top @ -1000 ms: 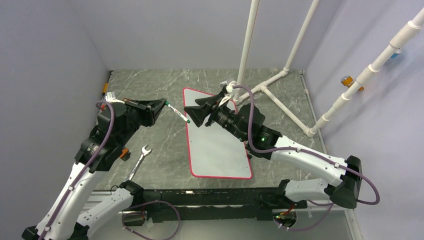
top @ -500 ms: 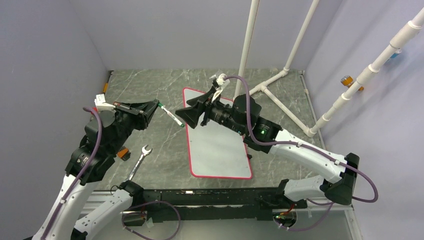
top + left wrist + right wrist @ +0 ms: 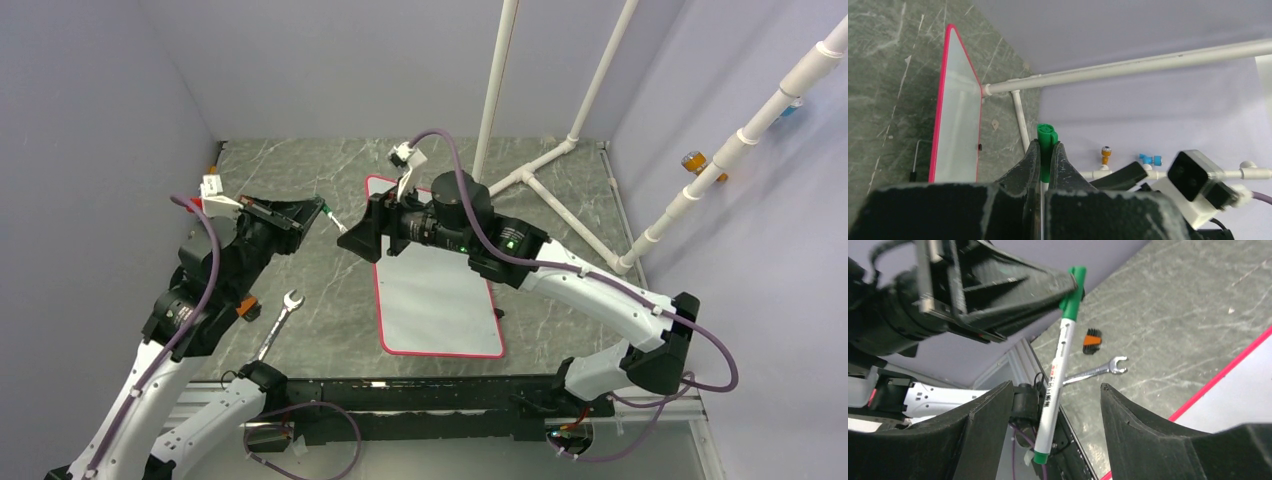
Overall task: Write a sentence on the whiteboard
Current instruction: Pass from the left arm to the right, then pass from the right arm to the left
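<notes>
The whiteboard (image 3: 440,290) lies tilted mid-table, white with a red rim; it also shows in the left wrist view (image 3: 955,115). No green sentence shows on its visible part. My left gripper (image 3: 312,214) is shut on the green cap of a white marker (image 3: 337,224), held in the air left of the board. The cap (image 3: 1046,142) sits pinched between my left fingers. My right gripper (image 3: 362,236) is open. Its jaws stand on either side of the marker's white barrel (image 3: 1060,362) without touching it.
A silver wrench (image 3: 280,318) and a small orange-and-black part (image 3: 245,305) lie on the table left of the board. White PVC pipes (image 3: 545,165) stand at the back right. A small black hex key (image 3: 498,312) lies by the board's right edge.
My right gripper has swung left off the board's far end until its open jaws surround the marker. My left gripper drew back left a little with the marker.
</notes>
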Controlling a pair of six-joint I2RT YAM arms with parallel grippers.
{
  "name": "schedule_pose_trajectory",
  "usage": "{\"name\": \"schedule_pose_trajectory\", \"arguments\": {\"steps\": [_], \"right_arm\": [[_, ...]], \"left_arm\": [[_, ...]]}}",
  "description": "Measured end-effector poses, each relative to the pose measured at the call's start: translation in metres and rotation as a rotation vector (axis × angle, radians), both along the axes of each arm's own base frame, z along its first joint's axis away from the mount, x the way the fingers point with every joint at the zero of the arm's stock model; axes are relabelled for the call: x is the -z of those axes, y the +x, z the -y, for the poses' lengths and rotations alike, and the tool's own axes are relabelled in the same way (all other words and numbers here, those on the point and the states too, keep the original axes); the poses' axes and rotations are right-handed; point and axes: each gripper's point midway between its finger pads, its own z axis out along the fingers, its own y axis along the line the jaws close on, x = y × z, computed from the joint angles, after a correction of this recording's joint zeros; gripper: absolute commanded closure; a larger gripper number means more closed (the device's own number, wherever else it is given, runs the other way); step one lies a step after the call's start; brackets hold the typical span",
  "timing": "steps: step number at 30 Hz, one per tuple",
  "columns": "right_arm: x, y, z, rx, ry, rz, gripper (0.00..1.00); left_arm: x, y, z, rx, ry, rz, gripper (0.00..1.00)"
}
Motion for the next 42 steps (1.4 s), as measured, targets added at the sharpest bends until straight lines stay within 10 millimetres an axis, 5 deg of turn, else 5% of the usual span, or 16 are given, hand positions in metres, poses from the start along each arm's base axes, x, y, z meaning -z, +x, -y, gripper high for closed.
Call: {"name": "schedule_pose_trajectory", "arguments": {"steps": [6,10,13,14,15,16,19,20,27,33,42], "right_arm": [[0.031,-0.001,-0.006,-0.013,-0.085,-0.076,0.39],[0.04,-0.003,-0.008,-0.027,-0.107,-0.1,0.67],[0.04,-0.004,-0.009,-0.035,-0.106,-0.104,1.0],[0.04,-0.005,-0.009,-0.037,-0.103,-0.11,1.0],[0.04,-0.005,-0.009,-0.035,-0.105,-0.109,1.0],[0.041,-0.005,-0.009,-0.035,-0.105,-0.113,1.0],[0.04,-0.005,-0.008,-0.035,-0.104,-0.106,1.0],[0.041,-0.005,-0.008,-0.038,-0.104,-0.1,1.0],[0.052,-0.01,0.024,-0.093,-0.126,-0.092,1.0],[0.043,-0.01,0.061,-0.134,-0.109,-0.108,1.0],[0.052,-0.033,0.077,-0.198,-0.178,-0.179,1.0]], "left_arm": [[-0.009,0.001,0.001,0.018,0.066,0.083,1.0],[-0.009,0.0,0.002,0.035,0.096,0.119,1.0],[-0.006,0.002,0.004,0.041,0.116,0.128,1.0],[-0.005,0.002,0.004,0.041,0.118,0.129,1.0],[-0.004,0.002,0.004,0.043,0.12,0.131,0.91],[-0.005,0.002,0.004,0.042,0.122,0.135,0.73],[-0.004,0.002,0.003,0.043,0.155,0.152,0.04],[-0.004,0.001,0.002,0.044,0.168,0.159,0.01],[0.003,-0.011,0.0,0.133,0.471,0.303,0.01],[0.009,-0.028,0.004,0.283,0.782,0.467,0.01],[0.007,-0.048,0.019,0.498,1.138,0.798,0.01]]}}
